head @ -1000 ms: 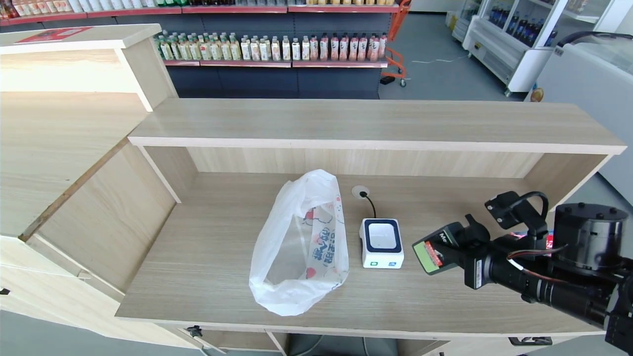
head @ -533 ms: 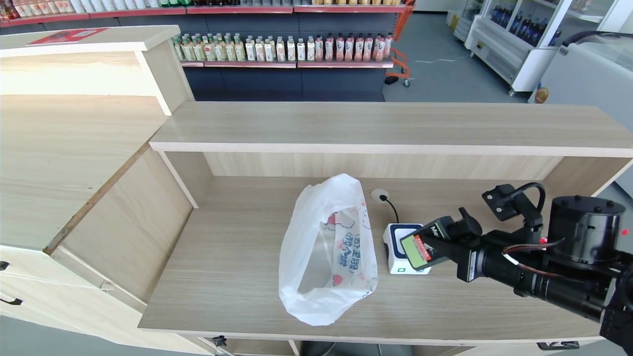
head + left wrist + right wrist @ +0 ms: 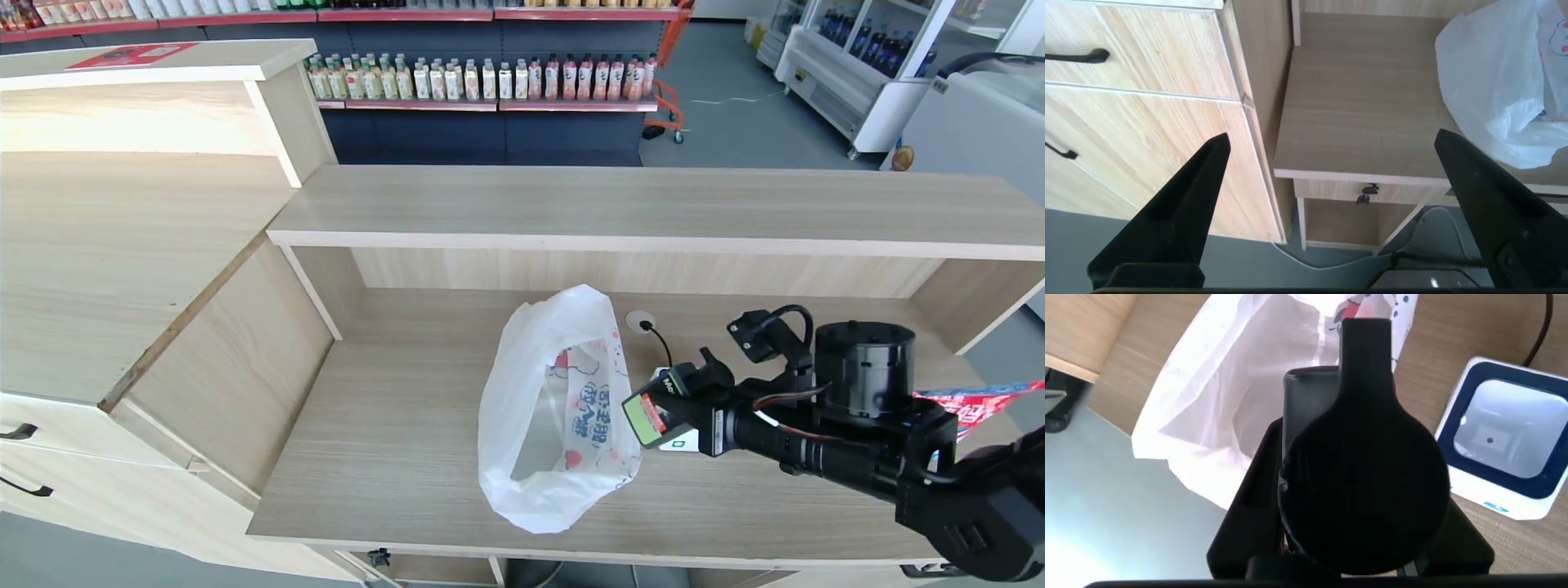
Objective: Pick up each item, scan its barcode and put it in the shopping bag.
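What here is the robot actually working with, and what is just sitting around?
In the job: small box held in the right gripper, barcode scanner, shopping bag, probably the red packet farther right.
Just there: drink bottles on the shelf, glass-door fridge, orange trolley.

On your wood-grain desk point(image 3: 392, 441) the white plastic shopping bag point(image 3: 555, 408) lies mid-desk, with the white square barcode scanner point(image 3: 1503, 437) just beside it on its right. Your right pincer point(image 3: 665, 404) holds the small green-faced box point(image 3: 649, 416) above the desk between them
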{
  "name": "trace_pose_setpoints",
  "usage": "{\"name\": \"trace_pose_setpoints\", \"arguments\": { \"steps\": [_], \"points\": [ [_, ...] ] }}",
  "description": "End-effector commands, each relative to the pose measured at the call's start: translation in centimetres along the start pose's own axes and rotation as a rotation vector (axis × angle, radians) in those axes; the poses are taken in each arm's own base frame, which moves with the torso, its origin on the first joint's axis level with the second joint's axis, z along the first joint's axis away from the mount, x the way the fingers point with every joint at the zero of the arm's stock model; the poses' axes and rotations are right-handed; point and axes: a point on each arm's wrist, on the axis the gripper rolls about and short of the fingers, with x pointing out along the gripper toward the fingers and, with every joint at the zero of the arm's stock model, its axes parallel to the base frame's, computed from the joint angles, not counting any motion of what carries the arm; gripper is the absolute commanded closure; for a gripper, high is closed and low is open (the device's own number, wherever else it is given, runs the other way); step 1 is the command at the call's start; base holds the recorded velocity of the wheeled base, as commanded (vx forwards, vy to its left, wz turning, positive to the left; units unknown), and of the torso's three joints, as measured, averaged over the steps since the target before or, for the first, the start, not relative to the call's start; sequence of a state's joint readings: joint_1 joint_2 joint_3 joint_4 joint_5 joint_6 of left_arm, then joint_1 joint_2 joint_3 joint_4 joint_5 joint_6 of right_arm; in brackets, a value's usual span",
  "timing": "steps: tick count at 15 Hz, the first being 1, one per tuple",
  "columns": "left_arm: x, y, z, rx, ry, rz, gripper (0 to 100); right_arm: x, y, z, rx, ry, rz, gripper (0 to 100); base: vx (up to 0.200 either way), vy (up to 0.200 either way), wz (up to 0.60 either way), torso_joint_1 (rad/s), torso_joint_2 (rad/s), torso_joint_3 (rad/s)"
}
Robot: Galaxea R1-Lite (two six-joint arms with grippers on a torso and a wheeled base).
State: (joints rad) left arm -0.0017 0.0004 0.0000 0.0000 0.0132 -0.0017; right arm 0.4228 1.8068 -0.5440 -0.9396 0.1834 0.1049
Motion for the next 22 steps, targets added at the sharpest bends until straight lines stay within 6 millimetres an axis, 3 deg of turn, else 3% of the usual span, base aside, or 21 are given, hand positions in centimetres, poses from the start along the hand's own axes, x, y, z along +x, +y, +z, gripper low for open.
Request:
{"name": "trace_pose_setpoints", "arguments": {
  "steps": [1, 4, 6, 10, 14, 17, 18, 20, 22],
  "points": [
    [0.0, 0.0, 0.0, 0.000, 0.000, 0.001, 0, 3.9, -0.2, -1.2, -0.001, 0.047, 0.015, 100, 0.000, 0.000, 0.00, 0.000, 0.00, 0.000],
    [0.0, 0.0, 0.0, 0.000, 0.000, 0.001, 0, 8.2, 1.0, -2.1, -0.059, 0.062, 0.052, 100, 0.000, 0.000, 0.00, 0.000, 0.00, 0.000],
    [0.0, 0.0, 0.0, 0.000, 0.000, 0.001, 0, 10.6, 0.8, -3.0, -0.151, 0.069, 0.058, 100, 0.000, 0.000, 0.00, 0.000, 0.00, 0.000],
    [0.0, 0.0, 0.0, 0.000, 0.000, 0.001, 0, 15.4, 0.5, -2.8, -0.235, 0.015, 0.017, 100, 0.000, 0.000, 0.00, 0.000, 0.00, 0.000],
    [0.0, 0.0, 0.0, 0.000, 0.000, 0.001, 0, 18.2, 1.0, -3.5, -0.331, -0.005, 0.031, 100, 0.000, 0.000, 0.00, 0.000, 0.00, 0.000],
    [0.0, 0.0, 0.0, 0.000, 0.000, 0.001, 0, 19.1, 1.9, -4.3, -0.337, 0.001, 0.052, 100, 0.000, 0.000, 0.00, 0.000, 0.00, 0.000],
    [0.0, 0.0, 0.0, 0.000, 0.000, 0.001, 0, 19.2, 1.9, -4.4, -0.338, -0.002, 0.052, 0, 0.000, 0.000, 0.00, 0.000, 0.00, 0.000],
    [0.0, 0.0, 0.0, 0.000, 0.000, 0.001, 0, 19.1, 2.0, -3.8, -0.329, -0.020, 0.056, 0, 0.000, 0.000, 0.00, 0.000, 0.00, 0.000],
    [0.0, 0.0, 0.0, 0.000, 0.000, 0.001, 0, 18.2, 2.1, -2.0, -0.260, -0.053, 0.056, 0, 0.000, 0.000, 0.00, 0.000, 0.00, 0.000]
  ]
}}
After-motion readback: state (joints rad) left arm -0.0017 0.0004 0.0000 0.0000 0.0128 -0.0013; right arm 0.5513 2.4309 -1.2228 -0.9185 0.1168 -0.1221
